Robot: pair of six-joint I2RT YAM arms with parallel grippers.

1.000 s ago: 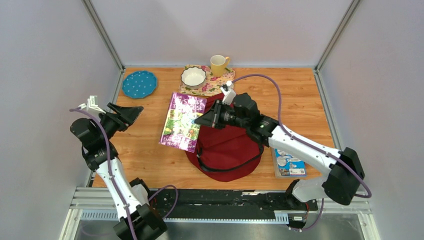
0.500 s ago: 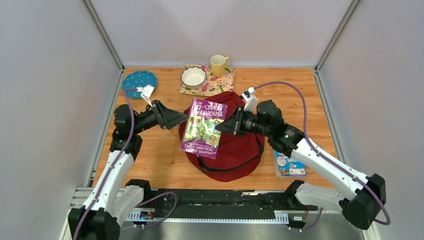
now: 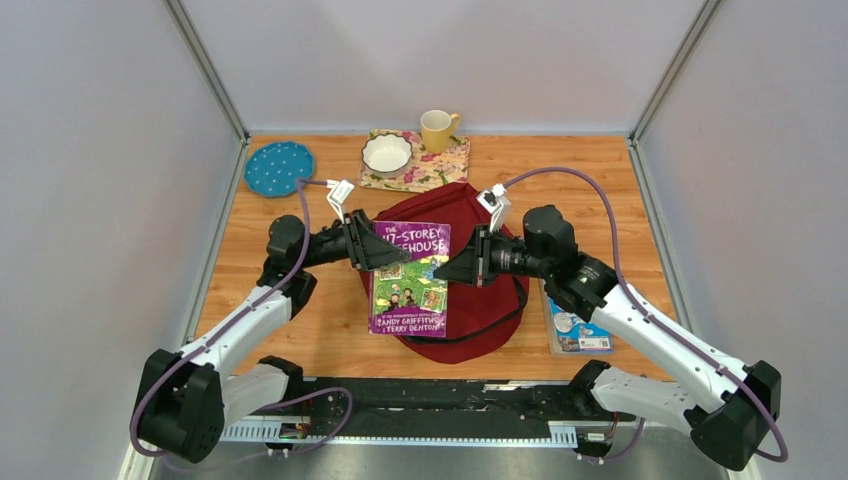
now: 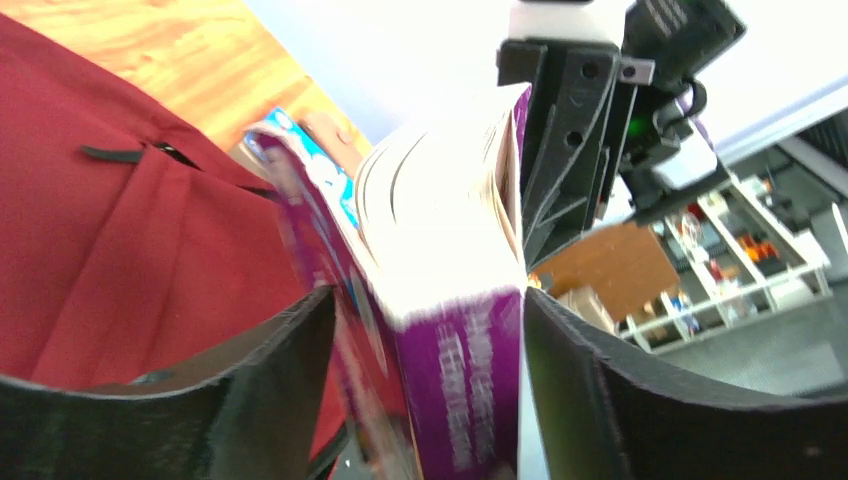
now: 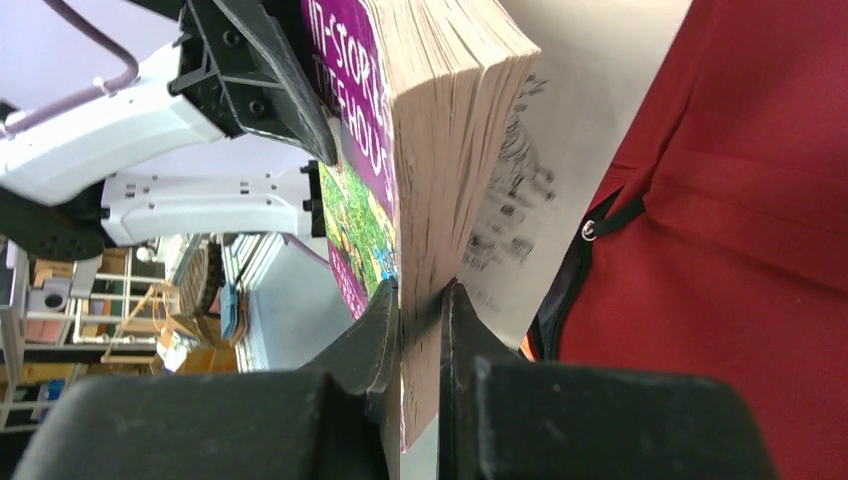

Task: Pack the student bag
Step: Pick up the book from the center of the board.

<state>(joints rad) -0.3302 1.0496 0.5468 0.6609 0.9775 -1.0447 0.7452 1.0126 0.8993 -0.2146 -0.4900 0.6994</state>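
Note:
The student bag (image 3: pixel 478 300), a dark red backpack, lies in the middle of the table; its fabric and a black zipper pull also show in the left wrist view (image 4: pixel 120 230) and the right wrist view (image 5: pixel 740 250). A purple paperback book (image 3: pixel 410 275) hangs above the bag's left half. My right gripper (image 3: pixel 441 271) is shut on the book's page edge (image 5: pixel 422 300), and one loose leaf (image 5: pixel 545 190) droops beside it. My left gripper (image 3: pixel 393 257) stands open, its jaws (image 4: pixel 425 310) straddling the book's spine (image 4: pixel 470 390), with a gap on the cover side.
A blue booklet (image 3: pixel 578 328) lies right of the bag. At the back are a blue dotted plate (image 3: pixel 279 168) and a floral mat (image 3: pixel 445 168) bearing a white bowl (image 3: pixel 387 153) and a yellow mug (image 3: pixel 436 130). Grey walls enclose the table on three sides.
My left arm has swung in from the far left wall until its open jaws reach the book. My right gripper has carried the book rightward and nearer, over the bag, turning it.

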